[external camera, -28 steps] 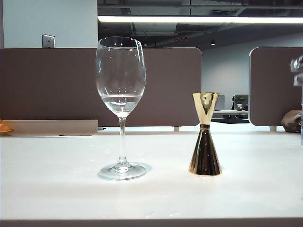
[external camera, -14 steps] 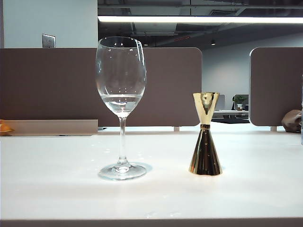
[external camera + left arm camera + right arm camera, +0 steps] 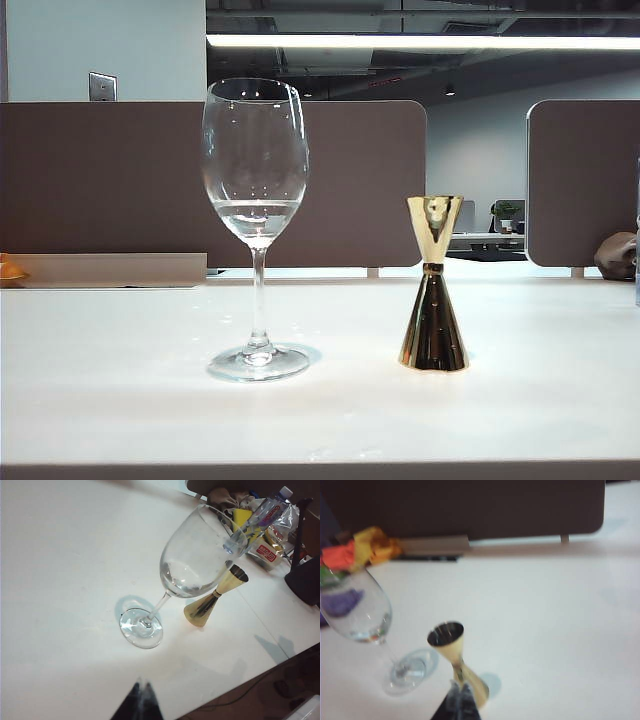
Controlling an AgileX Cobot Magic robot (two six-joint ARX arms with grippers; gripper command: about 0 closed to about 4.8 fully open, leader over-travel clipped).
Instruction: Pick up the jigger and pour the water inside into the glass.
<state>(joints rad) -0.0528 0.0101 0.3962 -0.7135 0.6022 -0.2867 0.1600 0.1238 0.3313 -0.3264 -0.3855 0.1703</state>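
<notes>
One tall clear stemmed wine glass (image 3: 256,230) stands on the single white tabletop (image 3: 120,400), and beside it one shiny gold metal hourglass jigger (image 3: 434,285). One thin level of clear water (image 3: 256,205) shows in the bowl. Two dark brown partition panels (image 3: 110,180) rise behind. On the tabletop, the left wrist view catches one clear plastic bottle (image 3: 265,512). Each wrist view shows one dark end effector tip, two in all: left (image 3: 141,705), right (image 3: 461,702), both pinched together.
</notes>
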